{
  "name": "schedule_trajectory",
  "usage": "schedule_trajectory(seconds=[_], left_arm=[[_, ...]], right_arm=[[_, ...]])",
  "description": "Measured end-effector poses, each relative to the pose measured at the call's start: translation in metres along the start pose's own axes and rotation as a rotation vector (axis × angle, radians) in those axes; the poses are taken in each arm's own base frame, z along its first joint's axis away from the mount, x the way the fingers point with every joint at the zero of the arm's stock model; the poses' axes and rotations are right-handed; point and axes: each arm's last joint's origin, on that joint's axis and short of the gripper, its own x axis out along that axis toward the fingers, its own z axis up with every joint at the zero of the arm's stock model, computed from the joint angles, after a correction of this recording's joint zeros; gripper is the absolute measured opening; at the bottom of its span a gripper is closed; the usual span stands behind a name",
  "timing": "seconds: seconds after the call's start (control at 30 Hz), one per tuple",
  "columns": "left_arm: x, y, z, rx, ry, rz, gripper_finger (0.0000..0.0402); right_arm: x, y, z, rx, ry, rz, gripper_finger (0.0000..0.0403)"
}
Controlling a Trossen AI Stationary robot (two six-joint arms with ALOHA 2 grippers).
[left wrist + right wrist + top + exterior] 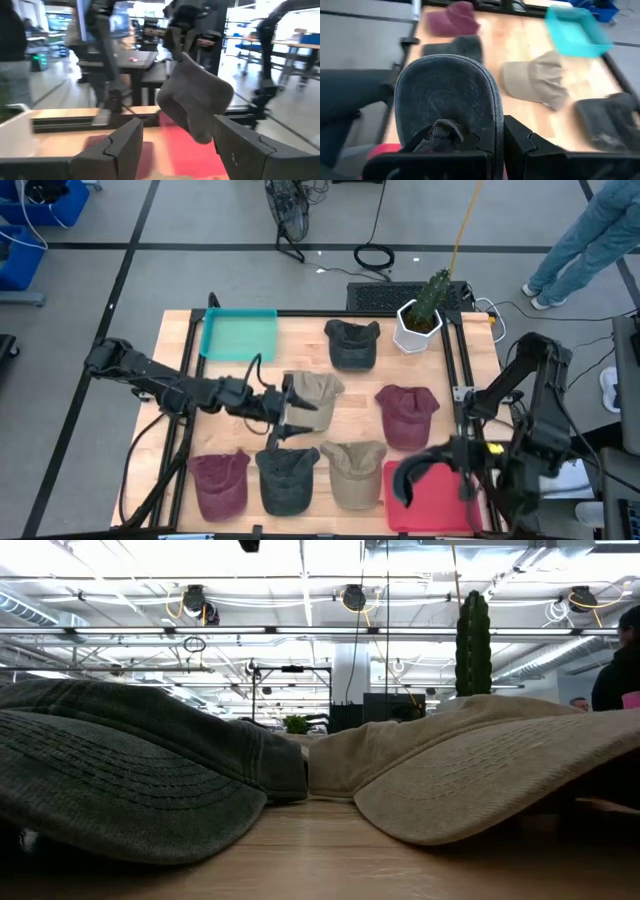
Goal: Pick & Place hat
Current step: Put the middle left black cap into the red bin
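Note:
My right gripper point(448, 463) is shut on a dark grey cap point(410, 475) above a red tray point(435, 505) at the near right. In the left wrist view the cap point(195, 102) hangs from that gripper. My left gripper point(298, 417) is open and empty, level above the table's middle, beside a tan cap point(312, 392). Its fingers point(117, 145) point toward the right arm. Other caps lie flat on the table: dark grey point(352, 343), maroon point(405, 415), maroon point(220, 482), dark green point(287, 478) and tan point(352, 472). My right gripper pinches the dark grey cap by an edge point(496, 131) between its two fingers. The rounded stitched part point(445, 97) reaches out in front of the fingers. From the side, the cap hangs slack below the fingers point(175, 37), lifted clear of the red tray point(175, 150).
A teal tray point(238, 335) stands at the far left. A cactus in a white pot point(420, 320) stands at the far right. The low view shows the near dark green cap point(130, 780) and tan cap point(470, 770) close up. A person stands beyond the table's far right point(590, 230).

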Motion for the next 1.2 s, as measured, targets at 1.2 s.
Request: schedule_trajectory(seconds=[1.2], left_arm=[[0.0, -0.082, -0.028, -0.121, -0.064, 0.346, 0.0239]], right_arm=[[0.027, 0.1, -0.083, -0.138, 0.381, -0.026, 0.0037]])
